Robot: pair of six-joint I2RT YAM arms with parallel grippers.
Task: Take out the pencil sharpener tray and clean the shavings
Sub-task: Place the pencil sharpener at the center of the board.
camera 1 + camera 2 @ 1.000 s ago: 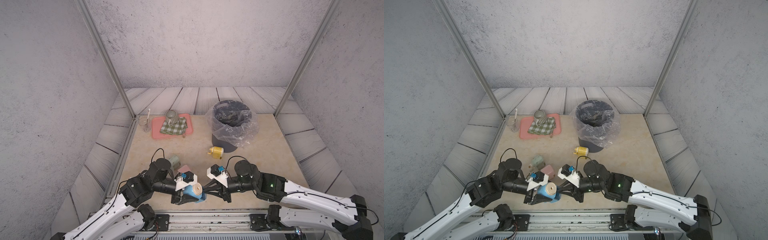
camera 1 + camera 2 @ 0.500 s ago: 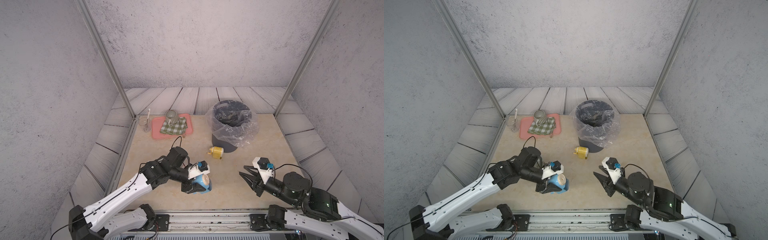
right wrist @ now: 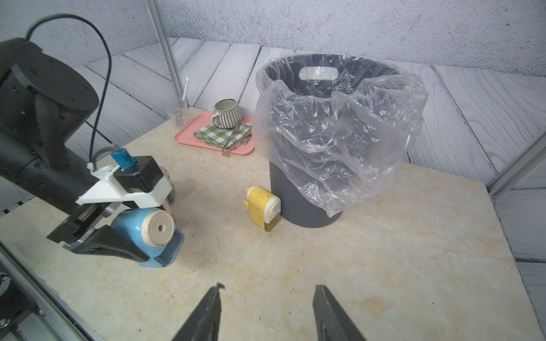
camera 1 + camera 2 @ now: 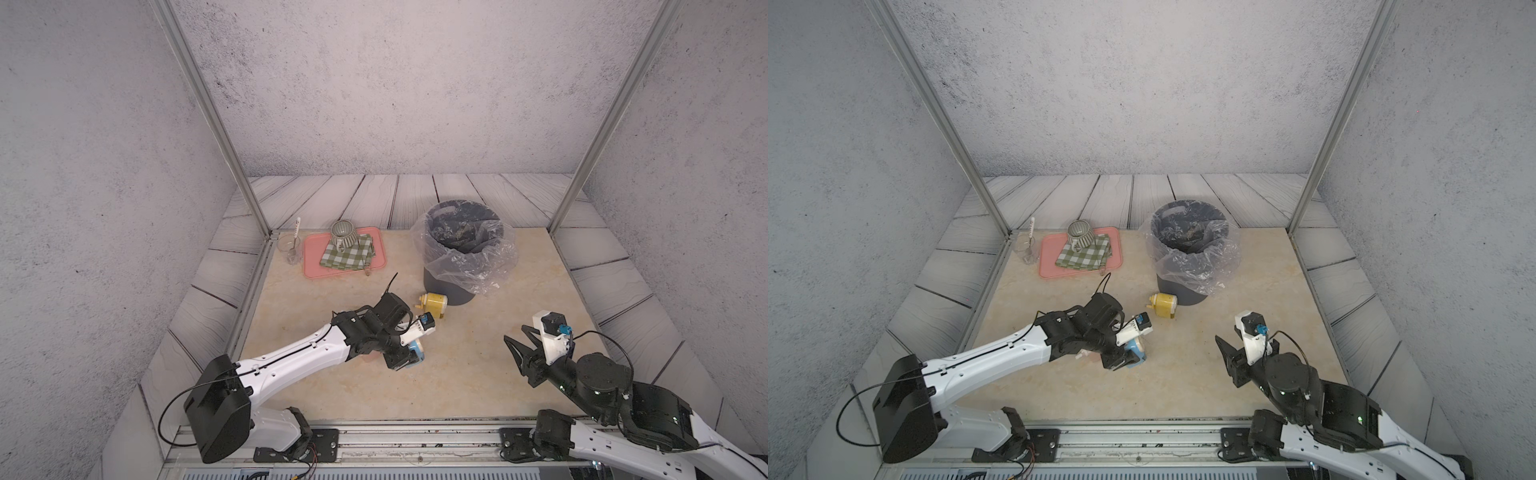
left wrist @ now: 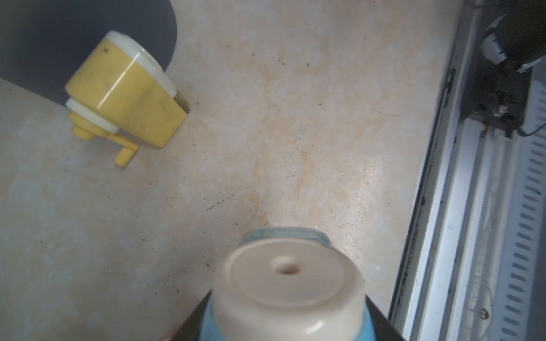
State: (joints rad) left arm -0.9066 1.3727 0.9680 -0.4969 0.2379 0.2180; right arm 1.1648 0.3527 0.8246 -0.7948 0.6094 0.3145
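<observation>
- In both top views the left hand point(image 4: 409, 358) point(image 4: 1124, 358) is clamped on a blue pencil sharpener point(image 4: 417, 351) point(image 4: 1136, 348), one finger on each side of its body, low over the middle of the bench point(image 4: 457, 374)
- In both top views the right hand point(image 4: 514, 333) point(image 4: 1226, 336) hangs above the bench's near right part with its fingers spread, holding and touching nothing; it is well apart from the blue pencil sharpener
- A yellow pencil sharpener point(image 4: 434, 304) point(image 4: 1165, 304) stands just beside the foot of the lined bin point(image 4: 449, 286), free of both hands
- In the left wrist view the cream round face of the blue pencil sharpener point(image 5: 288, 283) fills the lower edge, with a dark finger point(image 5: 381, 323) pressed against its flank; the yellow pencil sharpener point(image 5: 127, 94) sits farther off against the bin point(image 5: 44, 44)
- In the right wrist view the right hand's two fingertips point(image 3: 217, 290) stand wide apart over bare bench
- The same view shows the left hand's fingers point(image 3: 112, 246) gripping the blue pencil sharpener point(image 3: 156, 228) at bench level, its darker blue tray point(image 3: 170, 251) apparently seated in the base
</observation>
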